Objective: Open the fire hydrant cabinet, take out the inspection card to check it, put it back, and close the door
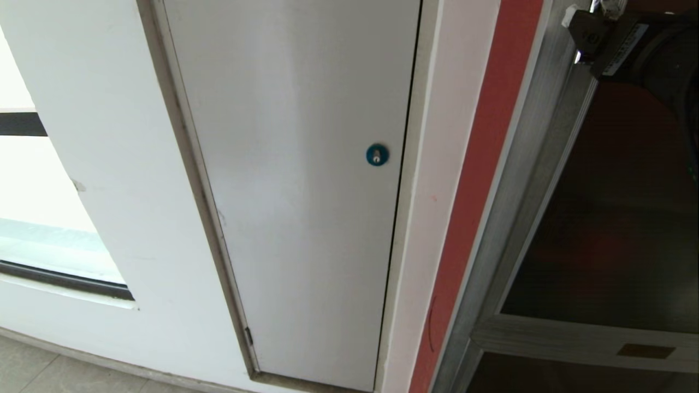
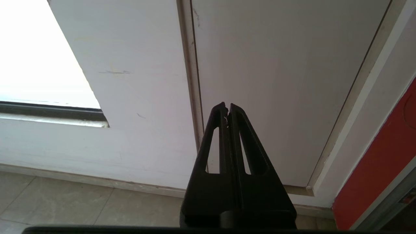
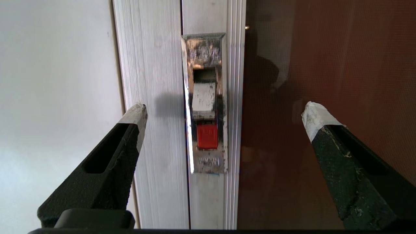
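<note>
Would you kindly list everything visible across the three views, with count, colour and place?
cabinet: one, silver brushed-metal frame, right of the grey door in the head view.
door: one, dark reddish-brown glass in a silver frame, shut, on the cabinet.
latch: one, chrome plate with a red button, on the door's frame edge.
red strip: one, red, between the white wall and the cabinet.
grey door: one, grey-white, flush in the wall, left of the cabinet.
lock: one, blue, round, near the grey door's right edge.
window: one, bright, dark-framed, far left.
floor: beige tiles, below the wall.
left gripper: black, shut, parked low before the grey door.
right gripper: black with white-taped tips, open, in front of the latch.
</note>
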{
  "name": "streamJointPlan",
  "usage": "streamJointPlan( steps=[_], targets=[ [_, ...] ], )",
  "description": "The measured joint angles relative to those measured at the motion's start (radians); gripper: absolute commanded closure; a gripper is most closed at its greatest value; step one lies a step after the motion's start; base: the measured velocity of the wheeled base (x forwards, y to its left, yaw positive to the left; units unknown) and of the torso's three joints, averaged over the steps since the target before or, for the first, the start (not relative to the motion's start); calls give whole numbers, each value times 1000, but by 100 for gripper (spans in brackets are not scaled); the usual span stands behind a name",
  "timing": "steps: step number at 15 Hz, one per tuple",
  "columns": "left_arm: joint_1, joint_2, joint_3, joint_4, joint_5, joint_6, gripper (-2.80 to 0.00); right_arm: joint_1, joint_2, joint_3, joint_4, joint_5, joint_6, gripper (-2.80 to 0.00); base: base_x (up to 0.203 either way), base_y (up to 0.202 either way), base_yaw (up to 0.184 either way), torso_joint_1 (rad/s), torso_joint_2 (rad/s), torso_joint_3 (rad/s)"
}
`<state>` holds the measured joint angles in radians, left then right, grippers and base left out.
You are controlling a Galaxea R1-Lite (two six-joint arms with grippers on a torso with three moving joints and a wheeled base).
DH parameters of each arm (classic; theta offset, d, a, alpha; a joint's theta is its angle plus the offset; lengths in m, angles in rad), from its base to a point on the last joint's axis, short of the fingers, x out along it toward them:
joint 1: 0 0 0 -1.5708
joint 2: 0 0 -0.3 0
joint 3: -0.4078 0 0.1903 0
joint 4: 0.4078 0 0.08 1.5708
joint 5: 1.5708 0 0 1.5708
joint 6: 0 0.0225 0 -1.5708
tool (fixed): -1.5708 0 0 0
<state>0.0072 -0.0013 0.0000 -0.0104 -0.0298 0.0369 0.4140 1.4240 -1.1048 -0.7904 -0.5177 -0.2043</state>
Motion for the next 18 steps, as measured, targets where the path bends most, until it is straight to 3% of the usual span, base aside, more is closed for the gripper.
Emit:
streamJointPlan(
  steps=[5,6,18],
  targets=[
    [0,0,0,0,-1,0,0,-8,17,-18,-6,1,3,-280,0,0,0,0,0,0],
    [0,0,0,0,-1,0,0,-9,18,-19,-6,1,7,0,0,0,0,0,0,0],
    [1,0,0,0,0,-1,0,-21,18,-15,-3,6,22,0,0,0,0,0,0,0]
  ],
)
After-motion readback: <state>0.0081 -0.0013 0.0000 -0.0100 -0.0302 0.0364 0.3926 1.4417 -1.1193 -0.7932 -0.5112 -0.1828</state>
